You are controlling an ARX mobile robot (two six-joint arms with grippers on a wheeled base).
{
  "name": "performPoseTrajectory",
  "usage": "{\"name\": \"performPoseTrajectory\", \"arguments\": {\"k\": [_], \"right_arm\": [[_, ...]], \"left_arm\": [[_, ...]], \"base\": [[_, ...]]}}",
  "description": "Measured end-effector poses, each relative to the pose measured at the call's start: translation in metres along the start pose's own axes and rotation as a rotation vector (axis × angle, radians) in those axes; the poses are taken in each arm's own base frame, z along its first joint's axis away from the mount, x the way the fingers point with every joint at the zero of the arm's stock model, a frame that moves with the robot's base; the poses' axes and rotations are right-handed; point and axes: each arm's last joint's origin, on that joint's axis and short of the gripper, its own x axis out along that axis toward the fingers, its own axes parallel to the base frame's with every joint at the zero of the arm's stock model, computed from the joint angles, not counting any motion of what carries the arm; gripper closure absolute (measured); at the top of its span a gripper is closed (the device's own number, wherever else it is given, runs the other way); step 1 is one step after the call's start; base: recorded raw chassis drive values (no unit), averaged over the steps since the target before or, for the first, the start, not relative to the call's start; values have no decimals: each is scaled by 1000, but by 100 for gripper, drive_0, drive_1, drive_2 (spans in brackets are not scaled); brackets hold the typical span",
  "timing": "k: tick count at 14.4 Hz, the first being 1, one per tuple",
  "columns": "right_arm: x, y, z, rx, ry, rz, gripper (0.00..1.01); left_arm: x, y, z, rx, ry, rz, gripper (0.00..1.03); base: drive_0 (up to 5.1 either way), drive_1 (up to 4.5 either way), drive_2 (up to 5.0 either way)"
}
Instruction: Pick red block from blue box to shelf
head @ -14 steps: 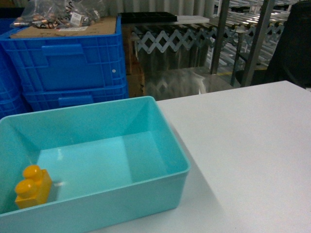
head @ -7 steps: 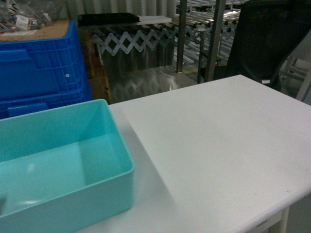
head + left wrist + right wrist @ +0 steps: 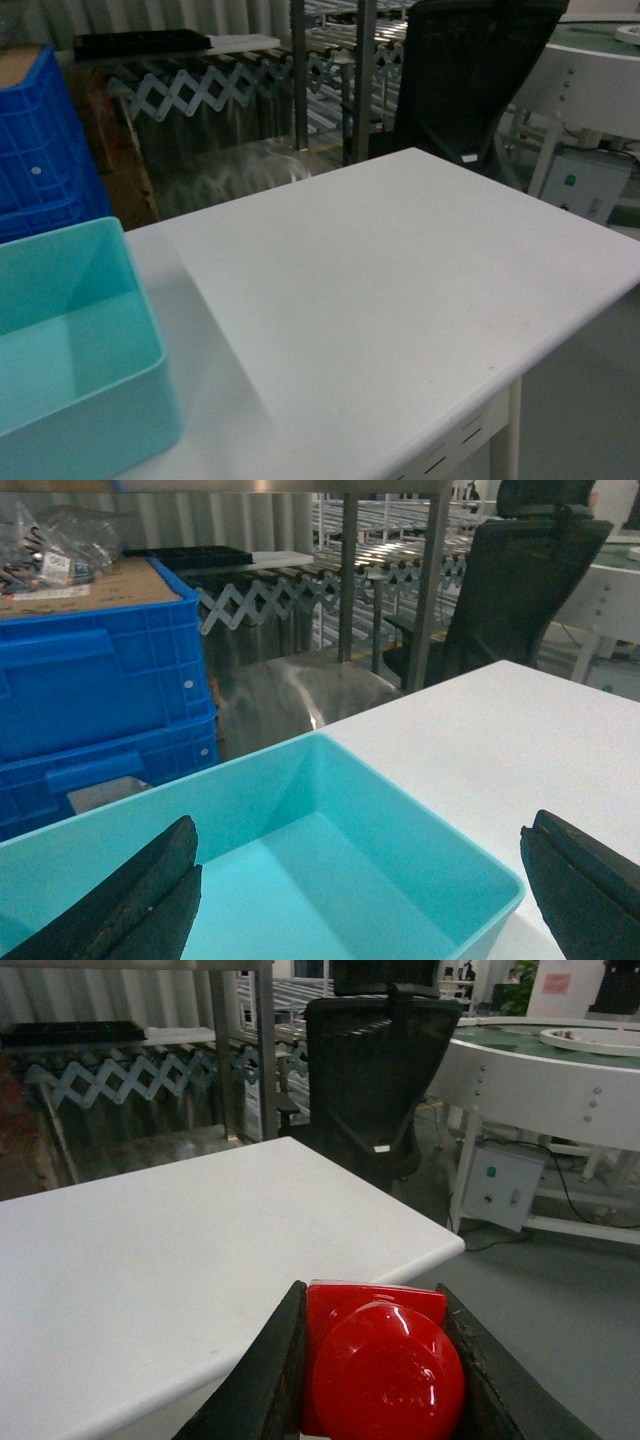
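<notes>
The glossy red block (image 3: 380, 1360), round stud facing the camera, sits clamped between the two dark fingers of my right gripper (image 3: 372, 1305), in front of the white table's front edge and above the floor. My left gripper (image 3: 365, 880) hangs open over the blue box (image 3: 400, 820), whose visible floor is bare. In the head view only the box's right end (image 3: 90, 430) shows, at the lower left, and neither gripper is visible. The shelf's steel posts (image 3: 364, 70) (image 3: 430, 570) (image 3: 265, 1050) rise behind the table.
The white table (image 3: 400, 290) ends at a front edge and a right corner. Dark blue crates (image 3: 90, 680) are stacked behind the box. A black mesh chair (image 3: 470, 80), a scissor-frame conveyor (image 3: 200, 85) and a round white table (image 3: 540, 1070) stand beyond.
The head view has swung right. The blue box slid to the left edge, the yellow brick inside it left view, and the chair and table corner came in.
</notes>
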Motion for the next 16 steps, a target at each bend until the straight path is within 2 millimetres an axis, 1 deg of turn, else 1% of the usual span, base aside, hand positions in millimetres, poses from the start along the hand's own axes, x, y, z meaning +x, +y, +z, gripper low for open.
{"name": "performPoseTrajectory", "arguments": {"k": [16], "right_arm": [[0, 0, 0, 0, 0, 0, 73]], "left_arm": [[0, 0, 0, 0, 0, 0, 5]], "base": [[-152, -152, -152]]}}
